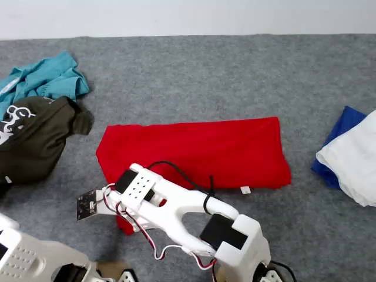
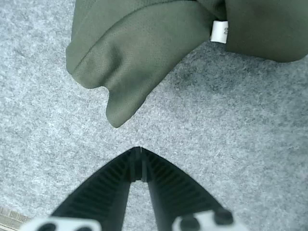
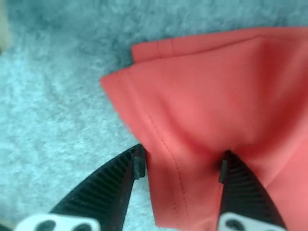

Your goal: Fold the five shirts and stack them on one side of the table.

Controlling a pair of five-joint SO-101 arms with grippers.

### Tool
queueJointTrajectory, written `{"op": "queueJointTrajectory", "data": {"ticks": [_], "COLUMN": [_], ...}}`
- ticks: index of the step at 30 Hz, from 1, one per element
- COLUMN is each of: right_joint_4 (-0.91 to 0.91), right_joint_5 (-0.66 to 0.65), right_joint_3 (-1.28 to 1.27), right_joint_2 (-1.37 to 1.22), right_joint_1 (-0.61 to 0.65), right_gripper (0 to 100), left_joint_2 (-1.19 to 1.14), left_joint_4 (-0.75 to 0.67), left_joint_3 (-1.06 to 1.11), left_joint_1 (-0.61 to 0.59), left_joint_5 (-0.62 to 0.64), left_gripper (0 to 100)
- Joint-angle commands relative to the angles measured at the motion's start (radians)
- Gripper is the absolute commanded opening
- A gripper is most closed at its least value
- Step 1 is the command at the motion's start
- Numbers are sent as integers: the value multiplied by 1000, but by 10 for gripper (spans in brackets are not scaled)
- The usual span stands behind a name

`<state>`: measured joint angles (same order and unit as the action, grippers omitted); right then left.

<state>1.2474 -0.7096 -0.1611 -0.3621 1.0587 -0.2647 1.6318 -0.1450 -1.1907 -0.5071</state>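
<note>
Right wrist view: right claw [image 3: 181, 168] spread wide astride a corner of the red shirt [image 3: 216, 96] (not clenched); left wrist view: left claw [image 2: 140, 156], clenched empty, hangs near the olive shirt [image 2: 144, 48] lying beside that red shirt.

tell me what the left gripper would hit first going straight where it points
Probably a loose corner of the olive shirt, just ahead of the left gripper; depending on tilt, the grey mat could come first.

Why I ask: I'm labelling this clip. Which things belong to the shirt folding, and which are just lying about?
Job: red shirt, its edge inside the open right pincer; olive shirt; teal shirt; blue shirt; white shirt; left pincer, shut.
Not part of it: grey table cover; white wall behind.
</note>
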Motion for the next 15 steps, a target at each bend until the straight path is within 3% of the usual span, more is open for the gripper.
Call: {"op": "queueJointTrajectory", "data": {"ticks": [1,6,15], "right_joint_4": [-47,-38,-36], "right_joint_5": [-12,-12,-12], "right_joint_3": [6,25,32], "right_joint_2": [42,51,70], "right_joint_1": [-24,-42,-119], "right_gripper": [144,11,11], "left_joint_2": [14,14,14], "left_joint_4": [14,14,14], "left_joint_3": [-5,-5,-5], "left_joint_1": [-2,2,3], "left_joint_5": [-9,-9,-9], "left_gripper": [5,5,5]}}
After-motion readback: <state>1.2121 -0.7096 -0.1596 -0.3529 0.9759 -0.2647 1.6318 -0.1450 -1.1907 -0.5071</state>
